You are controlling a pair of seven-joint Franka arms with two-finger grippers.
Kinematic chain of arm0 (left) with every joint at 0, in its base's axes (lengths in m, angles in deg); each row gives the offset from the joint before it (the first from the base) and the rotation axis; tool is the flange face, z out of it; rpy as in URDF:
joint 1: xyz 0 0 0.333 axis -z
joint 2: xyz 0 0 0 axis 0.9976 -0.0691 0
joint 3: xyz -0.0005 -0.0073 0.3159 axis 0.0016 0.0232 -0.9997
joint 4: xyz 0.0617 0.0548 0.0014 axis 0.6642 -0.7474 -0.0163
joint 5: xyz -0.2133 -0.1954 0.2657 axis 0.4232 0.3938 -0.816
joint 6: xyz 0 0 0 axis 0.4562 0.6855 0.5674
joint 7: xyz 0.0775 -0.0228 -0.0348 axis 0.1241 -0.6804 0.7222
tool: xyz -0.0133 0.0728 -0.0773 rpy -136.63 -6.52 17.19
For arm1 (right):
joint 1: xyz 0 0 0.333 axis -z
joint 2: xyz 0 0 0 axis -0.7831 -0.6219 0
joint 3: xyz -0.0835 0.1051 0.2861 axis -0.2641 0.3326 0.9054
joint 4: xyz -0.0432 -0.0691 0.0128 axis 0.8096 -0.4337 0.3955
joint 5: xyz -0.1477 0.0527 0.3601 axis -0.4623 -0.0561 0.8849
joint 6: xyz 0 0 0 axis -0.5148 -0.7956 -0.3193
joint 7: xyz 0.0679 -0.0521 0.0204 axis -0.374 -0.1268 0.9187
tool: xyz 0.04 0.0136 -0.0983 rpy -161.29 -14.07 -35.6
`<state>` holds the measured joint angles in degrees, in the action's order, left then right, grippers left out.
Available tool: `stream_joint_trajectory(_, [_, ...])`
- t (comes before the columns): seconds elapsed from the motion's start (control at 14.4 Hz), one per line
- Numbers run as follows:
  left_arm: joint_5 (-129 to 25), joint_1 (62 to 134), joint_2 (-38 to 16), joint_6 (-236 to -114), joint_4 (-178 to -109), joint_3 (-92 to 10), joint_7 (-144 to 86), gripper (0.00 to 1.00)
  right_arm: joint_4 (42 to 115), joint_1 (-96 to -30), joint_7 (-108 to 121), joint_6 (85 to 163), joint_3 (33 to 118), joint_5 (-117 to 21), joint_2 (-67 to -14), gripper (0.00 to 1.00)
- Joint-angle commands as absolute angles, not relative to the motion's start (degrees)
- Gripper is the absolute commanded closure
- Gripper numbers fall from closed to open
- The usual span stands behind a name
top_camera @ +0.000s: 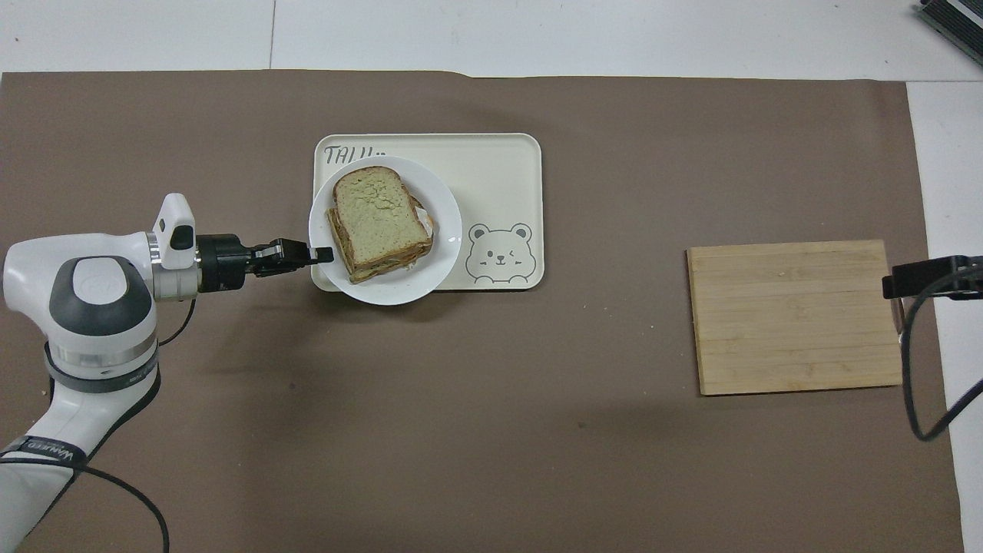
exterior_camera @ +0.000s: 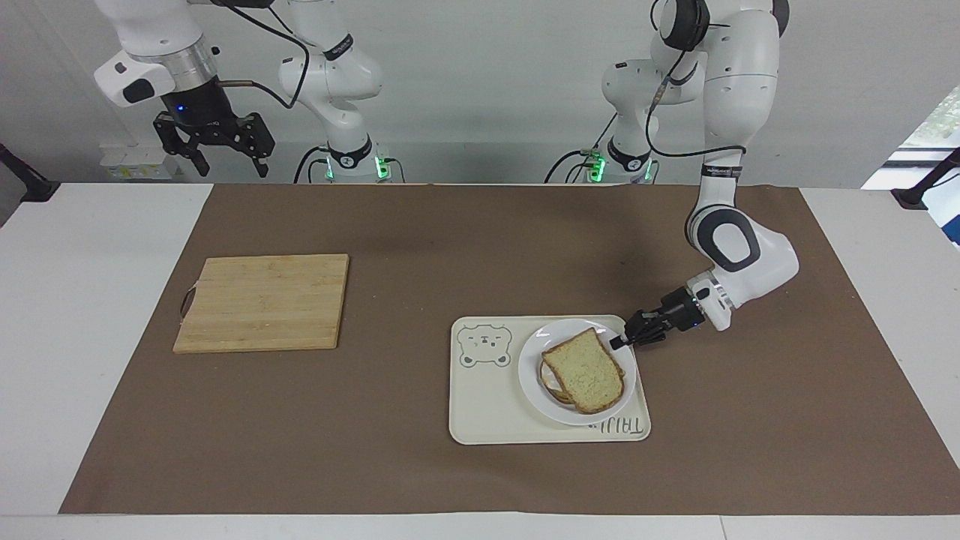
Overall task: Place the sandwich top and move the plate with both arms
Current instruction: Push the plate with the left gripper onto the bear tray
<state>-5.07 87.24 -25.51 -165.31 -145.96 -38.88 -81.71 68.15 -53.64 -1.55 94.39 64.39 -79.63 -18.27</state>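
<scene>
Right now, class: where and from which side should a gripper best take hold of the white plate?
Probably by its thin raised rim at the left arm's end, coming in low and sideways, as the left gripper does: bread fills the plate's middle.

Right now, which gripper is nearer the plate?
Left. The left gripper is shut on the plate rim over the tray; the right gripper waits raised, past the cutting board.

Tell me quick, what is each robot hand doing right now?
Left gripper: shut on the rim of the plate, over the tray.
Right gripper: open, holding nothing, waiting raised at its own end.
</scene>
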Motion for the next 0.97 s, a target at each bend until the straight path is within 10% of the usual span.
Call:
stream_joint_trajectory(0.0, [-3.89, 88.06, -26.91, -168.06, -144.39, -38.01, -81.15, 1.00, 68.46, -54.01, -0.56, 94.04, 63.98, -78.49, -17.74, 0.00])
stream_joint_trajectory(0.07, [-3.89, 88.67, -26.91, -169.72, -144.39, -37.57, -80.98, 1.00, 68.46, -53.92, -0.56, 94.04, 63.98, -78.49, -17.66, 0.00])
stream_joint_trajectory(0.21, [-4.50, 91.03, -27.00, -173.33, -144.39, -37.30, -79.40, 0.64, 68.46, -53.92, -0.56, 94.04, 63.98, -78.49, -17.66, 0.00])
stream_joint_trajectory(0.62, [-22.22, 94.74, -28.32, -177.83, -138.86, -37.92, -64.65, 0.30, 68.46, -53.92, -0.56, 94.04, 63.98, -78.49, -17.66, 0.00])
stream_joint_trajectory(0.76, [-26.20, 94.39, -26.66, -178.00, -138.68, -38.53, -61.74, 0.00, 68.46, -53.92, -0.56, 94.04, 63.98, -78.49, -17.66, 0.00])
stream_joint_trajectory(0.9, [-27.01, 94.56, -24.38, -177.83, -139.03, -39.58, -60.68, 0.00, 68.46, -53.92, -0.56, 94.04, 63.98, -78.49, -17.66, 0.00])
